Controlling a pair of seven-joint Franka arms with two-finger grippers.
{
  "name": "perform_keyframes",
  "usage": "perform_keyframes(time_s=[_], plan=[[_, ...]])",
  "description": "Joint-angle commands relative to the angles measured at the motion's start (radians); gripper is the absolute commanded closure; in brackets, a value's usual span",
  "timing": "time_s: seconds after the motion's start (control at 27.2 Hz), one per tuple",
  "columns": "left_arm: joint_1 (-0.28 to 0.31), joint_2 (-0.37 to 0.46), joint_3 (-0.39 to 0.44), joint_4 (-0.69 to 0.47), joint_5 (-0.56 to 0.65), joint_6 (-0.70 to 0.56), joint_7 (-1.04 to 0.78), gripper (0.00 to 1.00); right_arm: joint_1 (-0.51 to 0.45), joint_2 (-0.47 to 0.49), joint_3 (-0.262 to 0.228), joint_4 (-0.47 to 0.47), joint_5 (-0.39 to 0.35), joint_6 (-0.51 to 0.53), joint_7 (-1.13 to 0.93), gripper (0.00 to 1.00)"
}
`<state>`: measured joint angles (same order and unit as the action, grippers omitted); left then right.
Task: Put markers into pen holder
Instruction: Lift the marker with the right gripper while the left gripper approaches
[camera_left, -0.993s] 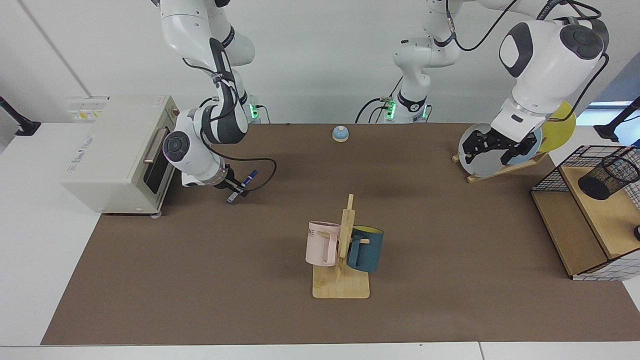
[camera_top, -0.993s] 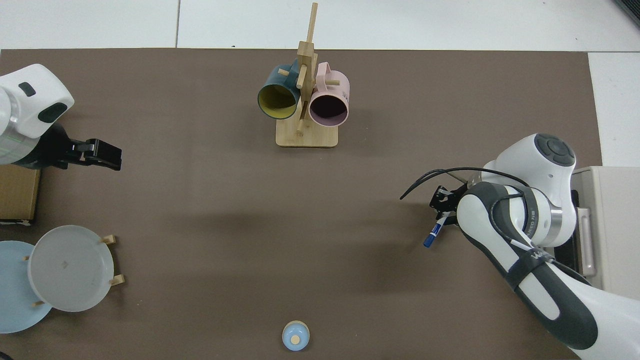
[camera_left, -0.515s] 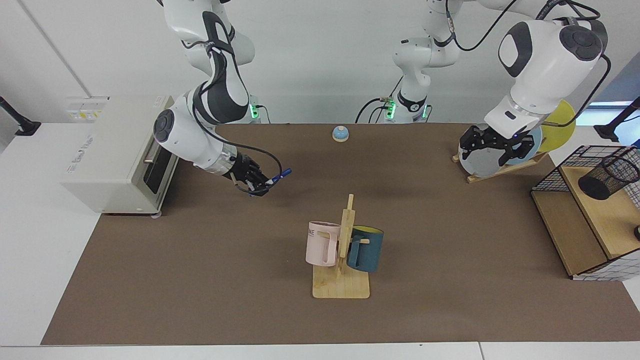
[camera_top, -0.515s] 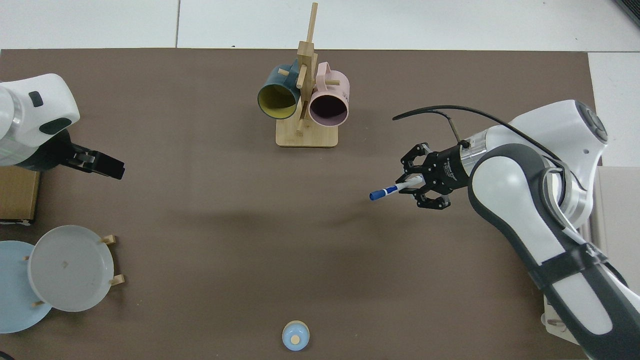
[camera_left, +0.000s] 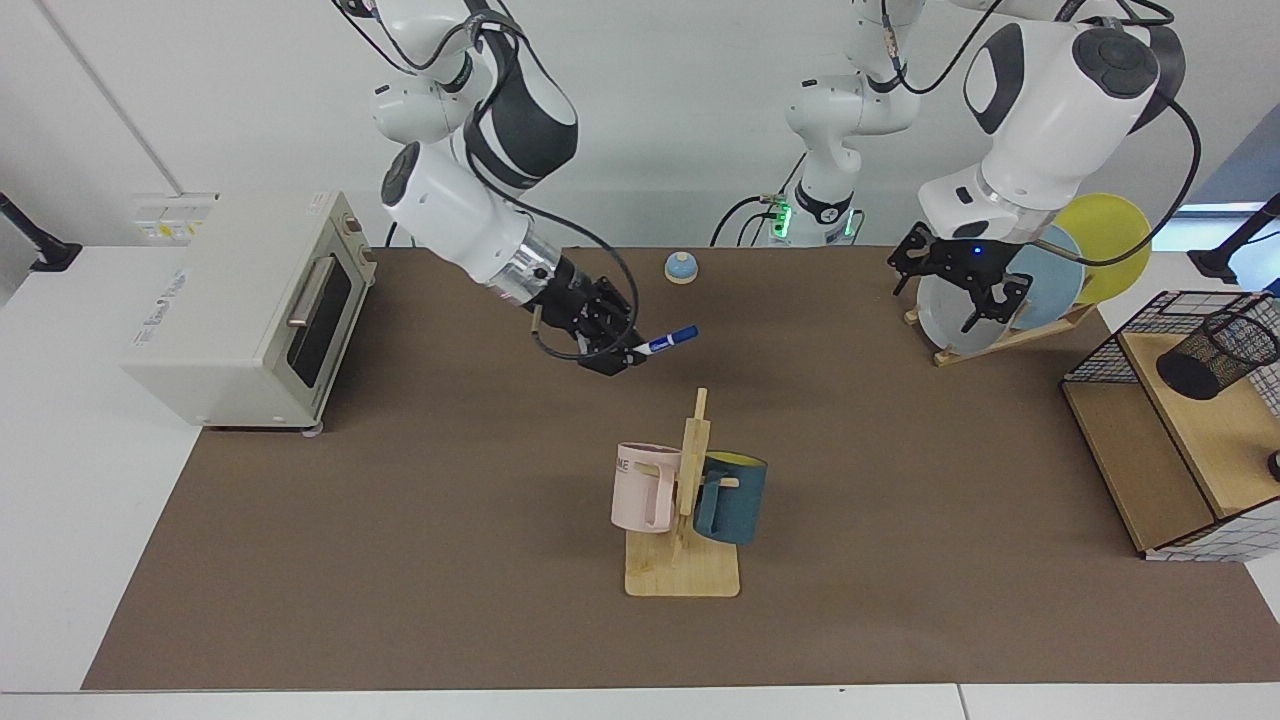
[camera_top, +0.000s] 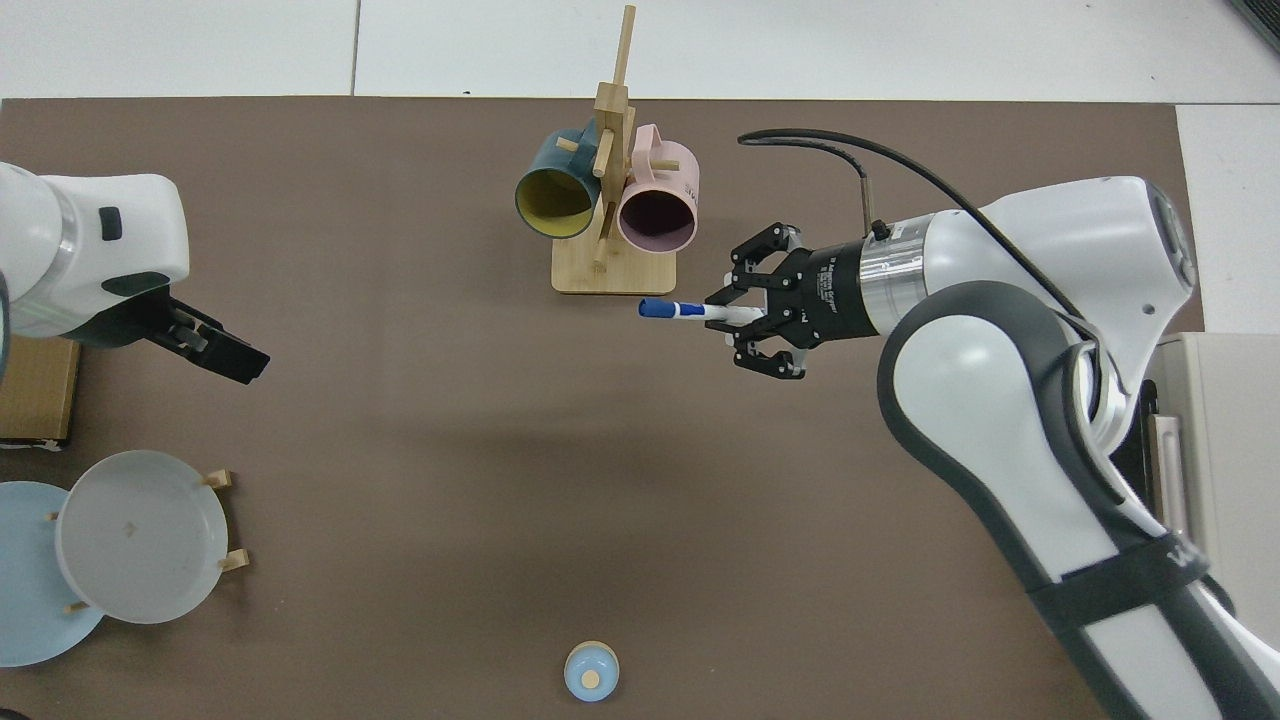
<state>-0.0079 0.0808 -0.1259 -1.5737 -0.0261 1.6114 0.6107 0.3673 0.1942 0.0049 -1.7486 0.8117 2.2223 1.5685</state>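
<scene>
Right gripper: mid-frame in the facing view, above the tabletop, jaws clamped on the marker near its rear end so most of the barrel sticks out ahead
Marker: carried roughly level, blue cap leading toward the right of the frame; in the top view it hangs just below the mug rack's base, pointing left
Why that grip: my read is that an end hold leaves the long free length clear to drop into a narrow cup, though it will need tipping upright first
Pen holder: far right edge of the facing view, a black mesh cup on the wooden shelf of the wire basket, well apart from the marker; out of the top view
Left gripper: upper right, hanging in front of the plate rack with jaws spread and nothing between them; in the top view it sits at the left edge
Why it waits there: looks placed to receive a handover, since the holder sits on that arm's side
Obstacle: the mug rack with pink and teal mugs stands centre, below the marker's line of travel
Stage: transport, marker not yet in the cup
Risk: a loose end grip could let the barrel swivel
</scene>
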Motion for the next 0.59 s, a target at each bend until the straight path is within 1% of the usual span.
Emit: perform_keyframes(time_s=[0.0,0.11,0.18,0.4,0.55], plan=[[0.000,-0.026,-0.009,0.000,-0.064,-0.008,0.196,0.00,0.102,0.037,-0.003,0.046,0.027,0.134,0.090,1.00],[0.002,-0.036,-0.008,-0.005,-0.127,0.008,0.303,0.00,0.143,0.037,-0.003,0.044,0.027,0.186,0.123,1.00],[-0.001,-0.038,-0.009,-0.005,-0.132,0.033,0.374,0.00,0.154,0.037,-0.003,0.044,0.030,0.201,0.146,1.00],[-0.001,-0.035,-0.051,-0.006,-0.127,0.142,0.630,0.00,0.196,0.036,-0.003,0.040,0.037,0.241,0.189,1.00],[-0.009,-0.030,-0.072,-0.006,-0.121,0.200,0.832,0.00,0.211,0.031,-0.003,0.038,0.020,0.246,0.228,1.00]])
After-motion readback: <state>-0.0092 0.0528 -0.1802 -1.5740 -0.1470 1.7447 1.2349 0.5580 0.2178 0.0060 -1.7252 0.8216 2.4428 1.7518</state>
